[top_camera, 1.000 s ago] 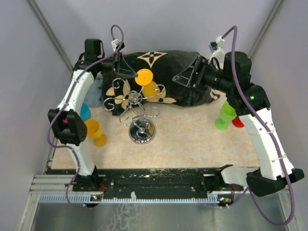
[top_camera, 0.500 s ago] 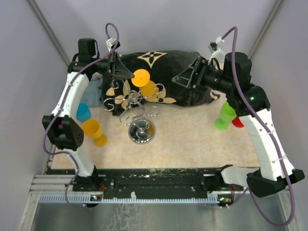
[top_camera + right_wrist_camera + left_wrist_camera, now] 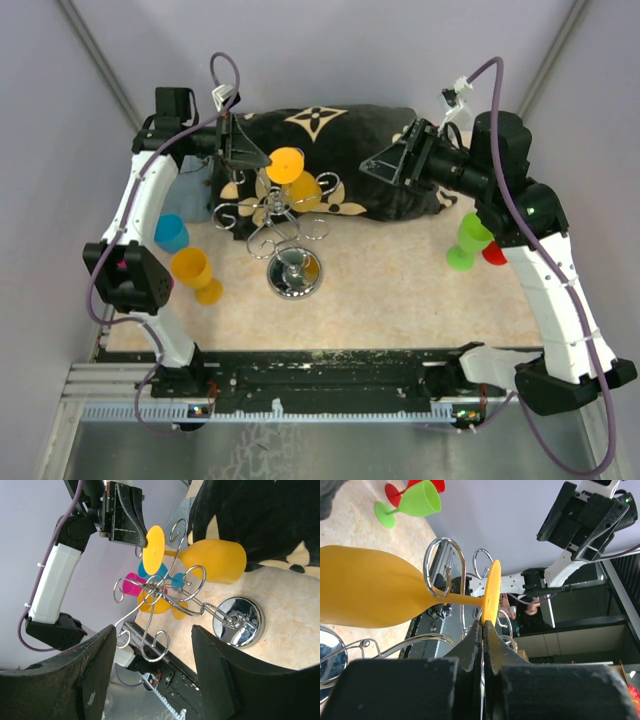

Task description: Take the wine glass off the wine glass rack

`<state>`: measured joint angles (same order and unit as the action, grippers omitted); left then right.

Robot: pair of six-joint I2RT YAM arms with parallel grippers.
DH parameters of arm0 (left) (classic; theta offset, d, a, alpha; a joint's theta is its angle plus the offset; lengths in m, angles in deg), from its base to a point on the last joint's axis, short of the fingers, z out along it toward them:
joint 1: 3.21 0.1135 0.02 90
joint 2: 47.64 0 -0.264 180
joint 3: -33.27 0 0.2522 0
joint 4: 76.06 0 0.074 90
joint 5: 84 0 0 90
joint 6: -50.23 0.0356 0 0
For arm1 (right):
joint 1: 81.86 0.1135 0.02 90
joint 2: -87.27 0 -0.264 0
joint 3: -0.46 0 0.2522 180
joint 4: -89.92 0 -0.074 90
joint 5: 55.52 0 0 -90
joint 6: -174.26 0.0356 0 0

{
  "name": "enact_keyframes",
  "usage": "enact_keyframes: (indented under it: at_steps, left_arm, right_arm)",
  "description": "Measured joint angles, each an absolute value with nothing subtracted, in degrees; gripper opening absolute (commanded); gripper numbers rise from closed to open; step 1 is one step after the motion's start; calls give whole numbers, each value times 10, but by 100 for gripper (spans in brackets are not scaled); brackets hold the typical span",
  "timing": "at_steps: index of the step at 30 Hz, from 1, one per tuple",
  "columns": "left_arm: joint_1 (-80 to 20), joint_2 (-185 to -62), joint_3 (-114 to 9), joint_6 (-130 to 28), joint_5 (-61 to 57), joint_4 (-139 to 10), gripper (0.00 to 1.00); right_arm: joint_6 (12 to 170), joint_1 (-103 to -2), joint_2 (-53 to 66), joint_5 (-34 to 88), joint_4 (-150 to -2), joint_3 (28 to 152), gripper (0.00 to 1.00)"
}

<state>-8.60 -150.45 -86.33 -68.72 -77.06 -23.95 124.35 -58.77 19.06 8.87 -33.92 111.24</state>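
Two arms up, one working.

- Left gripper (image 3: pixel 483 625): fingers pinched tight on the rim of the orange wine glass's (image 3: pixel 370 592) foot disc. It is a thin edge-on hold.
- The glass hangs on the wine glass rack (image 3: pixel 270 215), its stem threaded through one curled arm and its bowl below, over the black patterned cushion (image 3: pixel 390 195).
- Right gripper (image 3: pixel 372 165): fingers spread wide, holding nothing, hovering above the cushion to the right of the rack.

Risks, as I judge them:
- A pull that isn't along the curl's open side would catch the stem on the wire. The light rack could drag or tip on its shiny round base (image 3: pixel 294 272).
- The pinch is on the disc's edge, so the glass could pivot or slip if the bowl swings.

Room:
- Behind the rack: cushion, then the wall, so it is tight there.
- Left side: a blue glass (image 3: pixel 170 232) and a yellow glass (image 3: pixel 195 272) stand near the arm.
- Right side: green glass (image 3: pixel 465 245) and red glass (image 3: pixel 493 253) sit by the right arm.
- Bare table (image 3: pixel 400 290) lies in front and to the right of the base.
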Motion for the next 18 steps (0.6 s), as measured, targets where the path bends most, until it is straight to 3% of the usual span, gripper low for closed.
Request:
enact_keyframes:
  at_steps: [18]
  left_arm:
    - [-25,-1515,-926,-685,-771,-224,0]
  right_arm:
    - [1245,-588,191,83,-339,1112,62]
